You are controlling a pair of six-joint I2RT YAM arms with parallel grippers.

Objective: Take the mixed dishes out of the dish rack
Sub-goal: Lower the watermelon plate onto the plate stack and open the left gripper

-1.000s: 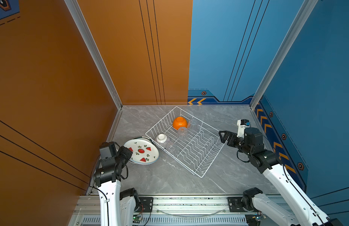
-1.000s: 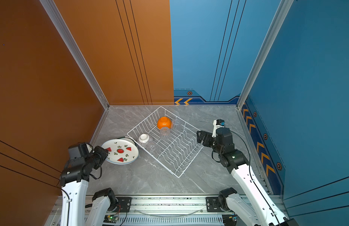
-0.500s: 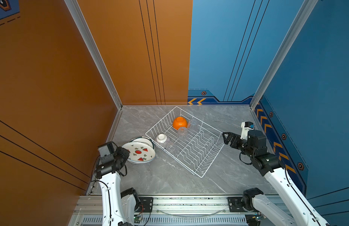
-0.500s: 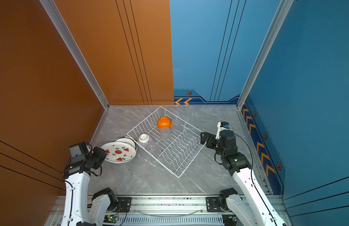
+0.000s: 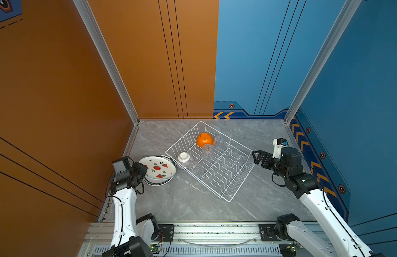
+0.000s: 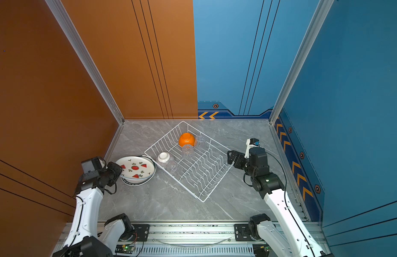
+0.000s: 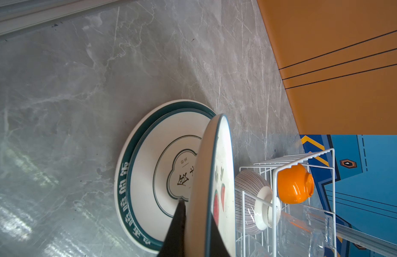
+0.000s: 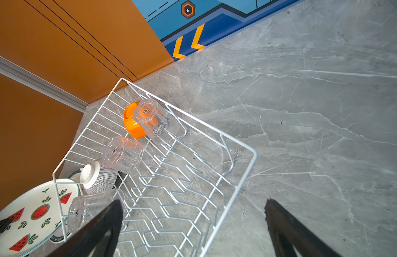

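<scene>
My left gripper [image 5: 145,170] [image 6: 120,171] [image 7: 196,213] is shut on the rim of the watermelon plate [image 5: 158,168] [image 6: 135,166] [image 7: 224,173]. It holds the plate tilted over the teal-rimmed plate [image 5: 157,183] [image 6: 135,183] [image 7: 148,173], which lies flat on the table left of the dish rack [image 5: 228,200] [image 6: 203,201] [image 8: 237,189]. In the rack are an upturned orange bowl [image 5: 204,140] [image 6: 186,139] [image 8: 131,126], a striped bowl [image 5: 184,157] [image 7: 246,200] and three clear glasses [image 5: 207,151] [image 8: 153,118]. My right gripper [image 5: 256,155] [image 6: 231,156] [image 8: 193,202] is open and empty at the rack's right corner.
The orange wall [image 5: 59,111] stands close behind my left arm. The blue wall [image 5: 348,111] runs along the right. Bare grey marble table [image 5: 193,207] lies in front of the rack and to its right.
My left gripper has carried the watermelon plate slightly left and back, over the teal-rimmed plate. The right arm has drifted a little to the right, still open.
</scene>
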